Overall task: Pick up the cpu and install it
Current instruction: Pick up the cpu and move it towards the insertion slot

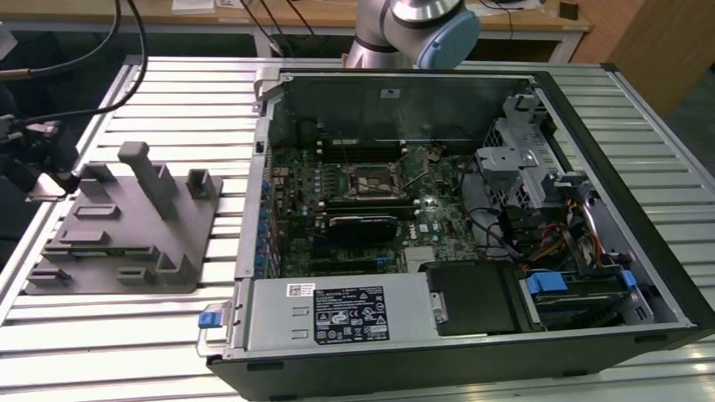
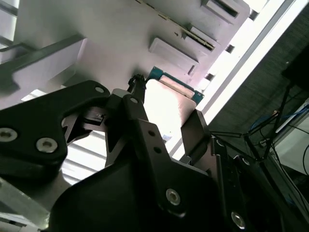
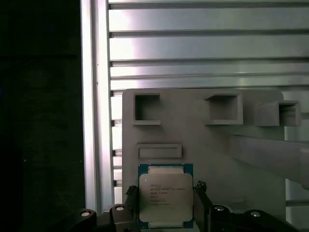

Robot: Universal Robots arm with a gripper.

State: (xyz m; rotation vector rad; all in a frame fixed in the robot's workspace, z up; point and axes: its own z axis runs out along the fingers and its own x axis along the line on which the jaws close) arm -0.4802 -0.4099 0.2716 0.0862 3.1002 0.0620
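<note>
cpu [image 3: 165,198] flat, silvery top up, long edges in gripper [image 3: 165,189] clasp

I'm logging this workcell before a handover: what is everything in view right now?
table: one, silver, slatted, under everything.
holder: one, grey, on the table at the exterior view's left.
computer case: one, black, open, mid-table.
socket: one, silver-framed, on the motherboard inside the case.
cpu: one, silvery with teal rim, over the holder.
arm: one, silver and blue, beyond the case.
gripper: one, black, shut on the cpu.
</note>
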